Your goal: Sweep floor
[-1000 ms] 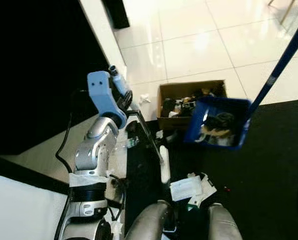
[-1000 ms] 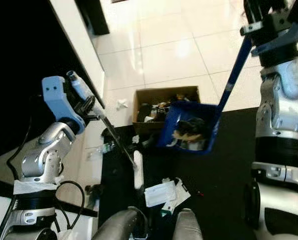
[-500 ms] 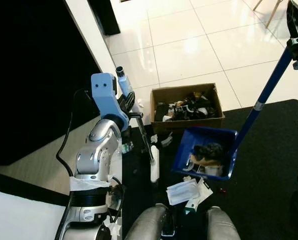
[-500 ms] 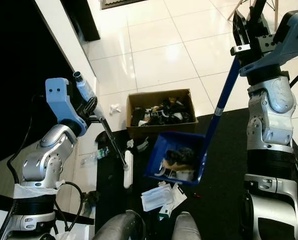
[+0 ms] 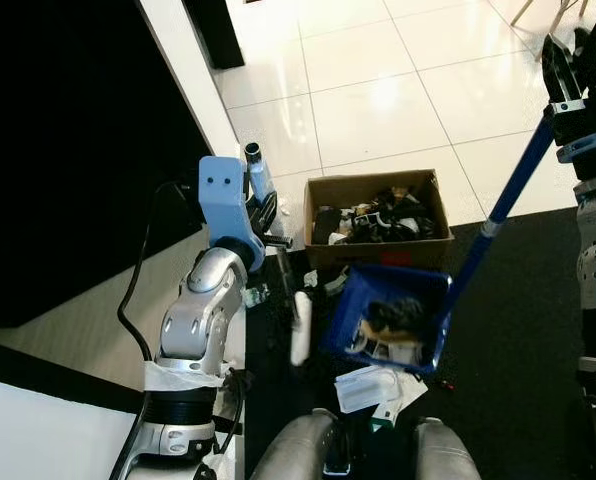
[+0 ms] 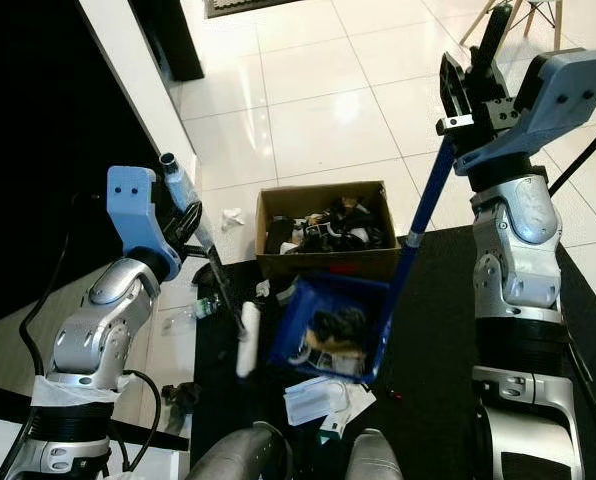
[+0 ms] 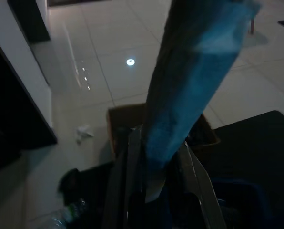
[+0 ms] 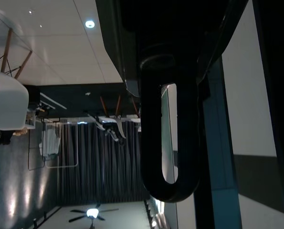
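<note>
**Two bins, both full of rubbish**

Two containers sit on the floor in front of the robot. One is a brown cardboard box point(image 6: 325, 228) on the far side, at the edge where the white tile floor point(image 6: 318, 110) meets the black mat point(image 6: 433, 300). It is packed with dark junk and bits of white paper. Just near of it, touching or almost touching its front wall, is a blue dustpan point(image 6: 328, 325) on the mat. It holds a heap of dark and pale scraps.

A long blue handle point(image 6: 423, 205) rises from the dustpan up to the right. The right gripper point(image 6: 475, 70) is closed around the top of that handle, high above the mat.

The left gripper point(image 6: 190, 228) grips the upper end of a small broom point(image 6: 228, 300), fingers tight on its light blue grip. The broom's dark stick slopes down to a white head point(image 6: 246, 340) that sits on the mat just left of the dustpan.

Some white papers point(image 6: 323, 398) lie on the mat near the robot's legs, just near of the dustpan. A crumpled white scrap point(image 6: 232, 216) lies on the tiles left of the box. A clear bottle point(image 6: 206, 303) lies at the mat's left edge.
</note>
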